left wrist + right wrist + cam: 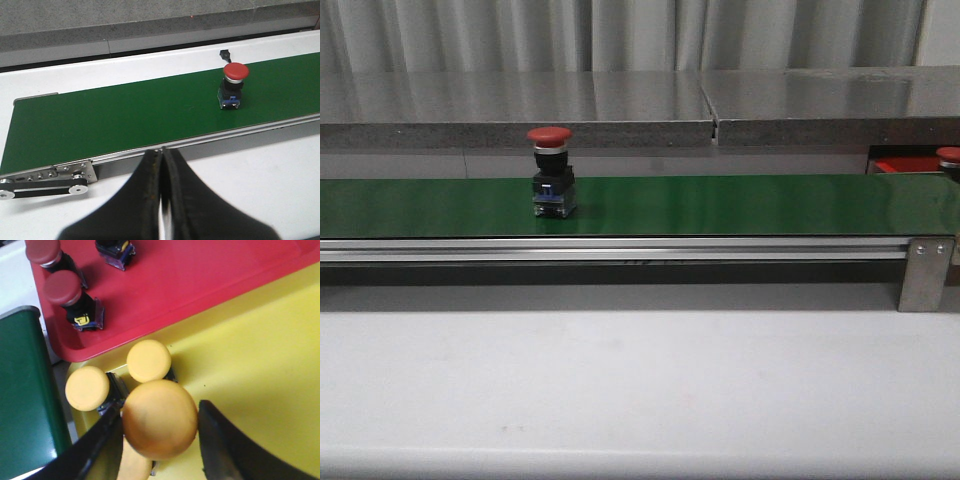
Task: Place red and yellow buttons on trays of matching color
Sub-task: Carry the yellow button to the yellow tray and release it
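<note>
One red button stands upright on the green belt, its long axis vertical: red domed cap on top, black body with a blue part below, base on the belt surface. In the front view it sits left of the belt's middle; the belt itself runs left to right across the view, with a metal rail along its near edge and a white table in front.

At the far right edge of the front view a second red cap is partly visible beside a strip of the red tray (most of both is cut off by the frame).

The right wrist view shows the red tray and the yellow tray lying edge to edge, next to the end of the belt. On the red tray, three buttons are counted: two with dark red caps standing upright, and one at the frame's edge of which only the black and purple body shows. On the yellow tray, three yellow buttons stand cap-up and close together.

A fourth yellow button sits between the jaws of the right gripper, cap toward the camera; the fingers are on either side of it, clamped.

The left gripper has its fingers pressed together with nothing between them. It is over the white table on the near side of the belt, well apart from the red button standing upright on the belt.
</note>
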You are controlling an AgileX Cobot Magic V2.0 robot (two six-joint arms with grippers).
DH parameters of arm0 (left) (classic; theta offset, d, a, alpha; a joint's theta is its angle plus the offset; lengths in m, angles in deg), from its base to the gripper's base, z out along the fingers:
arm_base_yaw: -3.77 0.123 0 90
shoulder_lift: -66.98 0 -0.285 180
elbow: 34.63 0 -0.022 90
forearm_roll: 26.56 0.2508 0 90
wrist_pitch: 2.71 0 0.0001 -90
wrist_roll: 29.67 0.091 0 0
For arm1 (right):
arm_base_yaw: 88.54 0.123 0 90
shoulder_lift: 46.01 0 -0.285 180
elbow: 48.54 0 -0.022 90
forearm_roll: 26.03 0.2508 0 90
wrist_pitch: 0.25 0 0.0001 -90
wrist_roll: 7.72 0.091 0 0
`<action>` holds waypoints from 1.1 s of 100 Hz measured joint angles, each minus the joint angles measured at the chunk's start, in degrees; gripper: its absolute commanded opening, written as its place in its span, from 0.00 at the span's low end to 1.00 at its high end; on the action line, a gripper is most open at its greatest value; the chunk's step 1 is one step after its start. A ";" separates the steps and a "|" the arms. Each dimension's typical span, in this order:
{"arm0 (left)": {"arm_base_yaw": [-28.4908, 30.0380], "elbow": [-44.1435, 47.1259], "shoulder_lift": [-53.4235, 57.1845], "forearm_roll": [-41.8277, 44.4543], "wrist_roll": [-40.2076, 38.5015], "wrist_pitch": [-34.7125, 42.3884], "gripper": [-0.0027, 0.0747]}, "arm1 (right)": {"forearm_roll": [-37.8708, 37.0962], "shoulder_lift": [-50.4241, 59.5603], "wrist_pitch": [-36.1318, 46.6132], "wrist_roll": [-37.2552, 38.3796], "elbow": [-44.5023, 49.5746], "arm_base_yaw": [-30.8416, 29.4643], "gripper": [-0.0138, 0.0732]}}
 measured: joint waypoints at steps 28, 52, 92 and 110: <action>0.00 0.00 0.00 0.00 0.00 0.00 0.01 | 1.49 -6.08 3.69 0.00 0.91 0.00 0.23; 0.00 0.00 0.00 0.00 0.00 0.00 0.01 | 2.30 -9.75 4.39 0.00 0.91 0.00 0.25; 0.00 0.00 0.00 0.00 0.00 0.00 0.01 | 2.43 -10.91 4.39 0.11 0.91 0.00 0.75; 0.00 0.00 0.00 0.00 0.00 0.00 0.01 | 2.43 -10.91 4.73 0.11 0.91 0.00 0.75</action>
